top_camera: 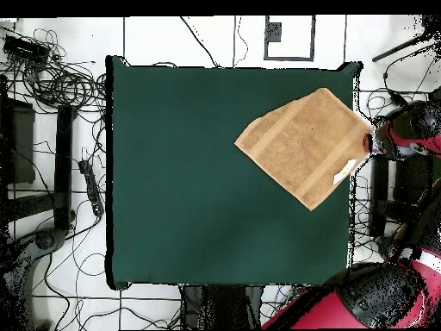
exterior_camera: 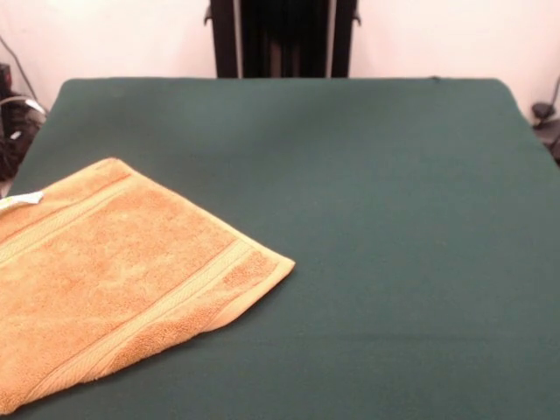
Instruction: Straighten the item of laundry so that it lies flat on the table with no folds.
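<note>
The item of laundry, an orange-tan towel (exterior_camera: 114, 280), lies spread on the green table (exterior_camera: 376, 219) at the front view's lower left. Ribbed bands run along it, and a white label (exterior_camera: 22, 199) sticks out at its far-left edge. The overhead view shows the towel (top_camera: 301, 142) turned diagonally at the table's (top_camera: 189, 172) upper right, its right corner at the table edge. My gripper (top_camera: 372, 143) sits just past that corner, at the end of the red and black arm (top_camera: 409, 128). Nothing of the gripper shows in the front view.
The arm's red body (top_camera: 370, 302) curves off the table's lower right in the overhead view. Cables and stands (top_camera: 60, 138) lie on the floor to the left of the table. A black column (exterior_camera: 282, 39) stands behind the table's far edge.
</note>
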